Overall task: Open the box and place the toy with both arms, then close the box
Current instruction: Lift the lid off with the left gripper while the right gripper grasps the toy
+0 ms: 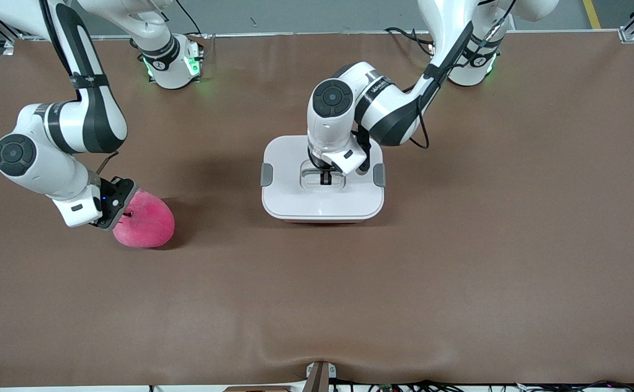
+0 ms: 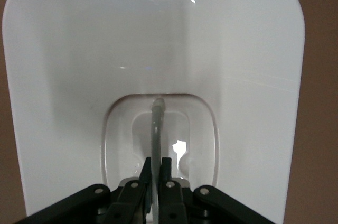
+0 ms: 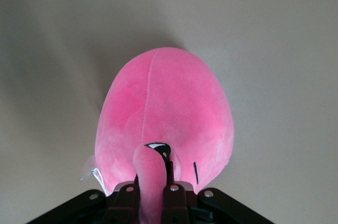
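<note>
The box (image 1: 295, 204) stands mid-table with its white lid (image 2: 79, 65) on and a grey clip (image 1: 267, 174) on each short side. In the lid's recess, my left gripper (image 1: 325, 178) (image 2: 157, 168) is shut on the clear handle (image 2: 156, 129). The toy (image 1: 145, 222) (image 3: 169, 108), a round pink plush, is held above the mat toward the right arm's end of the table. My right gripper (image 1: 123, 213) (image 3: 156, 174) is shut on a small pink ear of the toy (image 3: 150, 182).
The brown mat (image 1: 458, 245) covers the whole table. Both arm bases (image 1: 171, 65) stand at the edge farthest from the front camera. A small bracket (image 1: 317, 375) sits at the nearest edge.
</note>
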`<state>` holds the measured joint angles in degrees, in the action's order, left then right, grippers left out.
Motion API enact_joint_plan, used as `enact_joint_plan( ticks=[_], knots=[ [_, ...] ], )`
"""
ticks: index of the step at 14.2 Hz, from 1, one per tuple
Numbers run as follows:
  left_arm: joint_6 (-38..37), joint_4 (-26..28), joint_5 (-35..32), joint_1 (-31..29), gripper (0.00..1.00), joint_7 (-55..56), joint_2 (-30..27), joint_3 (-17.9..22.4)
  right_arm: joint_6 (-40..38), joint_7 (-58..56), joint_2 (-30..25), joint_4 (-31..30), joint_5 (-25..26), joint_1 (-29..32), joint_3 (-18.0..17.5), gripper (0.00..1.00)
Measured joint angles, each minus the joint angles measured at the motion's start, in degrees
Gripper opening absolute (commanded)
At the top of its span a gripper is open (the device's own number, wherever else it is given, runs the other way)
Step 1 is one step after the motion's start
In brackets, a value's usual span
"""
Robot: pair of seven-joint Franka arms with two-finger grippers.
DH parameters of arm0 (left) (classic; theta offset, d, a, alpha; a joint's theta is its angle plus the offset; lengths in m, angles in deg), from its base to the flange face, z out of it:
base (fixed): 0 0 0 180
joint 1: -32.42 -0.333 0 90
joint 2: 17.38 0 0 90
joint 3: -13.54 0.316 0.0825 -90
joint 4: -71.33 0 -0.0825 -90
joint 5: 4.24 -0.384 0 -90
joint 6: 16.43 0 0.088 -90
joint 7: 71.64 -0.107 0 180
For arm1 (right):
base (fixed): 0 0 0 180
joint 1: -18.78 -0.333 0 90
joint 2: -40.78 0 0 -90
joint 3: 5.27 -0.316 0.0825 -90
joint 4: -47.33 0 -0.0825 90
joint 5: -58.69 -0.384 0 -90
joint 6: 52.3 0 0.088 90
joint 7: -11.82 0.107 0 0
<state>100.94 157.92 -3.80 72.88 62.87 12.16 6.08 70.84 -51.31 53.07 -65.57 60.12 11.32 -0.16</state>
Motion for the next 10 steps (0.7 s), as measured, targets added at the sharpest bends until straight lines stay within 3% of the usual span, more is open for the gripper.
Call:
enact_joint_plan(
  ticks=[6,10],
  knots=[
    [-6.9,-0.2,0.3,-2.2,0.0,-5.1,-7.2,0.2,-10.4,11.6,-0.3,8.0,-0.1,-2.9,-0.2,0.0],
    [-7.7,0.0,0.4,-10.4,0.0,-12.8,-9.1,0.5,-17.6,22.9,-0.4,14.7,-0.1,-7.8,-0.3,0.0]
  ],
)
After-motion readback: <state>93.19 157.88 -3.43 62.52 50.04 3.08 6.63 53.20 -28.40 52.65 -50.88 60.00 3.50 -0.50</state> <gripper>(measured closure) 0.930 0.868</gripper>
